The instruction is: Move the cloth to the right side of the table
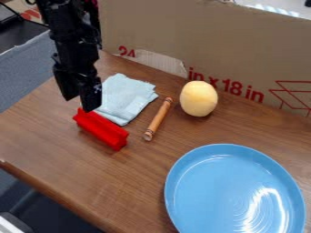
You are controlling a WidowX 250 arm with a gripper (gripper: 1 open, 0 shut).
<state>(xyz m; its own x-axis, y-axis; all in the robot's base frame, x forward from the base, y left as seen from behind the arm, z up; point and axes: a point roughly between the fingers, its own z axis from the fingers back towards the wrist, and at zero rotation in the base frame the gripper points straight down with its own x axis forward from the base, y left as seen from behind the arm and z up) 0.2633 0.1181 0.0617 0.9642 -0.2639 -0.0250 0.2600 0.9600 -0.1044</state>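
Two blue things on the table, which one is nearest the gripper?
The cloth, pale blue and folded, just right of the gripper. The big blue plate sits at the front right.

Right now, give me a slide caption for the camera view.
Open black gripper hovers left of the pale blue folded cloth, above the red block, on the dark wood table.

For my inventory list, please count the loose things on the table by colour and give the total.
Blue: 2, the cloth and the plate
Red: 1, the block
Yellow: 1, the round ball-like thing
Wood-coloured: 1, the stick
Total: 5
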